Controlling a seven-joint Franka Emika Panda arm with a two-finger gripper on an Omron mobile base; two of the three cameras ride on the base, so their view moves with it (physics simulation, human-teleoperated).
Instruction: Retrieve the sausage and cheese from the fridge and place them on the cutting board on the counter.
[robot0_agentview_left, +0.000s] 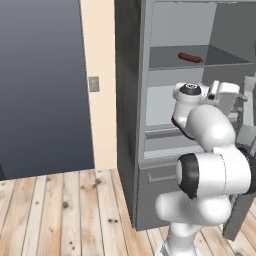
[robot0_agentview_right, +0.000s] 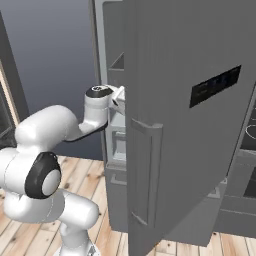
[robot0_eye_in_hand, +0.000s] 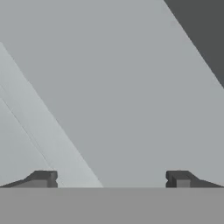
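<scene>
Wooden floorboards (robot0_agentview_left: 65, 210) run under the robot's base, with a cream wall (robot0_agentview_left: 102, 100) and a small grey switch plate (robot0_agentview_left: 93, 83) to the left of the fridge (robot0_agentview_left: 127, 125). Nearest the cameras, the white arm (robot0_agentview_left: 210, 150) bends up and reaches across in front of the open fridge. Its door (robot0_agentview_right: 185, 125) stands swung out on the right, showing a black display strip (robot0_agentview_right: 215, 86) and a long vertical handle (robot0_agentview_right: 145, 170). A lower drawer (robot0_agentview_left: 160, 195) sits shut beneath the open compartment.

From the hand camera, the tool (robot0_eye_in_hand: 111, 179) is released: its two dark fingertips (robot0_eye_in_hand: 43, 178) stand wide apart with nothing between them, facing pale grey inner surfaces of the fridge. The wrist sits at the height of the middle compartment, just outside the opening.

Farther in and higher up, the sausage (robot0_agentview_left: 190, 57) lies on its side on the upper shelf (robot0_agentview_left: 200, 62), well above the tool and apart from it.
</scene>
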